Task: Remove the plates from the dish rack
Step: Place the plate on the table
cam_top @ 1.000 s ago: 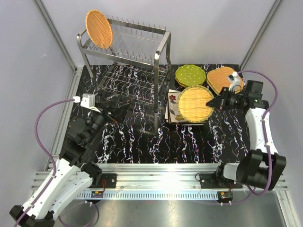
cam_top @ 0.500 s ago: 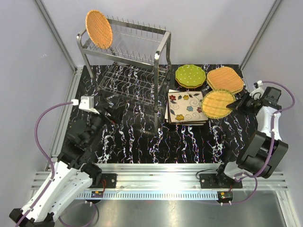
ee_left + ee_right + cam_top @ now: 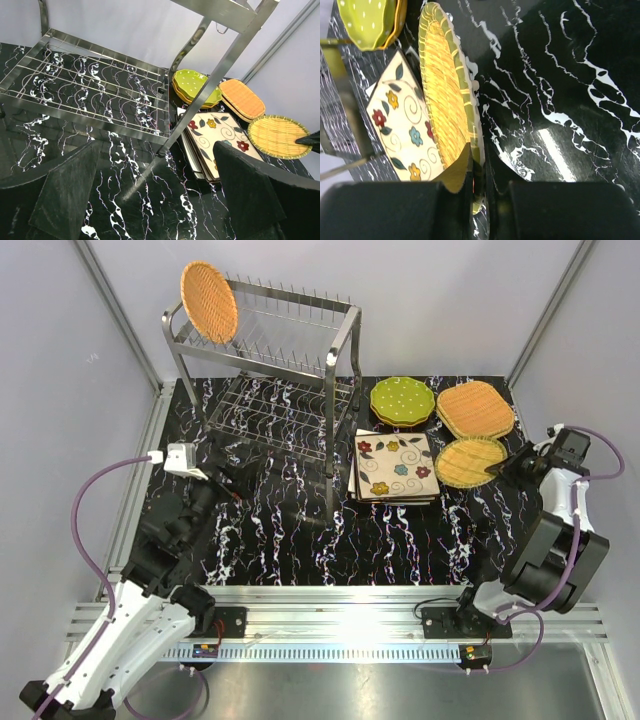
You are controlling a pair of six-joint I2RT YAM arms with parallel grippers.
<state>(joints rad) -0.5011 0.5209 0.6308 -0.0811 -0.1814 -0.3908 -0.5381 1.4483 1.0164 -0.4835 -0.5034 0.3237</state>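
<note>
Nearest us, the left gripper (image 3: 156, 165) hung with its fingers spread wide and nothing between them, high over the black white-veined table (image 3: 300, 530) in front of the shiny two-tier steel wire dish rack (image 3: 262, 365). To the right, the right gripper (image 3: 476, 184) pinched the near rim of a round yellow woven plate (image 3: 468, 461), held low just beside the stack of square cream flowered plates (image 3: 393, 466). We could not tell whether it touched the table. We judged it best to lay it flat, clear of its neighbours, and part the fingers only once it sat. We counted one yellow plate, one square stack of at least two, one pile of green dotted round plates (image 3: 402, 400), one pile of orange woven plates (image 3: 475, 409) and, farthest, one orange wicker round plate (image 3: 208, 302) upright in the rack's top prongs.
</note>
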